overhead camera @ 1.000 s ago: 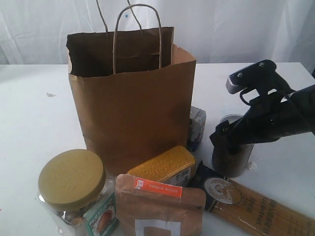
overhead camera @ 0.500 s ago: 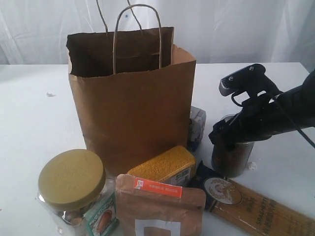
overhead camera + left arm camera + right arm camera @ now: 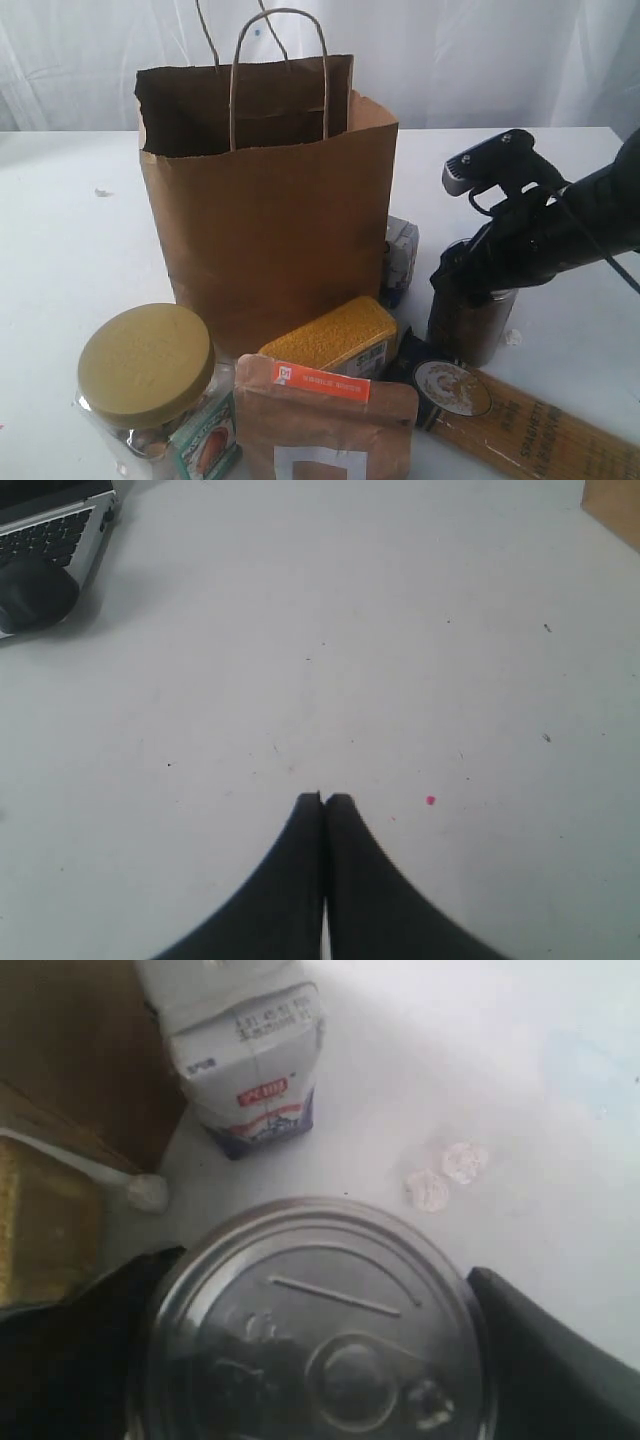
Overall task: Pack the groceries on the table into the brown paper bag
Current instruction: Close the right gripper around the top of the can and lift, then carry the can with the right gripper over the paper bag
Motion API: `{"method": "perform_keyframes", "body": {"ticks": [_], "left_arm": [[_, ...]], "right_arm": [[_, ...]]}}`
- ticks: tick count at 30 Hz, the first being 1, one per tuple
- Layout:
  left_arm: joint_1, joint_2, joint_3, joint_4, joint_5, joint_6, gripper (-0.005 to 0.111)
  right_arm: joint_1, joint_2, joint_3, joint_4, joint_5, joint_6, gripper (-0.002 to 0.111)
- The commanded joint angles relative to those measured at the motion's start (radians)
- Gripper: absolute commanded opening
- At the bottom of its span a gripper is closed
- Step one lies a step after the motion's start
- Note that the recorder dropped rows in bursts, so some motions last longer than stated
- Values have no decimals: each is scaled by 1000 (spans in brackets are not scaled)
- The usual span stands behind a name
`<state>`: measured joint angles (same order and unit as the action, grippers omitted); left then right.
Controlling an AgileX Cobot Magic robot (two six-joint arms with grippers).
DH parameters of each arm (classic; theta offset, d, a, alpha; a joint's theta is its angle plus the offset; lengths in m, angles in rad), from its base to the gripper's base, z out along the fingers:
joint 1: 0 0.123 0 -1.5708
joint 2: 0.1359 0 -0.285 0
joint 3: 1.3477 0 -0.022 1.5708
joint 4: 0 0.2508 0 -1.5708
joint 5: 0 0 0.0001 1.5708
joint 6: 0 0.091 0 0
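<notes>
On the white table (image 3: 80, 230), lower right, the right gripper (image 3: 468, 305) has settled around the dark pull-tab can (image 3: 492, 335), jaws narrowing, grip unconfirmed; lifting seems next.

Bag: brown paper bag (image 3: 270, 210), upright and open-mouthed on the table (image 3: 70, 250), both loop handles raised.
Front row: clear jar with olive-yellow lid (image 3: 150, 390); brown pouch with orange label (image 3: 325, 420); yellow-grain pack (image 3: 335, 338) lying between the pouch and the bag.
Right front: long spaghetti pack (image 3: 520, 425), lying flat.
Carton: small white-blue carton (image 3: 402, 255), just beside the bag, partly hidden.
Arm: right gripper (image 3: 465, 285) straddles the dark pull-tab can (image 3: 480, 325); firmness of contact unclear.
</notes>
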<state>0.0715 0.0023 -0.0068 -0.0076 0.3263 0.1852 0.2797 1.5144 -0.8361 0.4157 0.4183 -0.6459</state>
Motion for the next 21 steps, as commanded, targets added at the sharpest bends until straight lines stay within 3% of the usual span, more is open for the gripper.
{"method": "perform_keyframes", "body": {"ticks": [1,15,21], "left_arm": [[-5,-2,7,-6,15,-1,0],[-5,-2,7,-6,15,-1,0],[-5,-2,7,-6,15,-1,0]], "right_arm": [[3,-48,-28,-9,65,4,28],[3,-259,-28,-27,75,4,26],[3,-334,-28,-77,121,98,26]]}}
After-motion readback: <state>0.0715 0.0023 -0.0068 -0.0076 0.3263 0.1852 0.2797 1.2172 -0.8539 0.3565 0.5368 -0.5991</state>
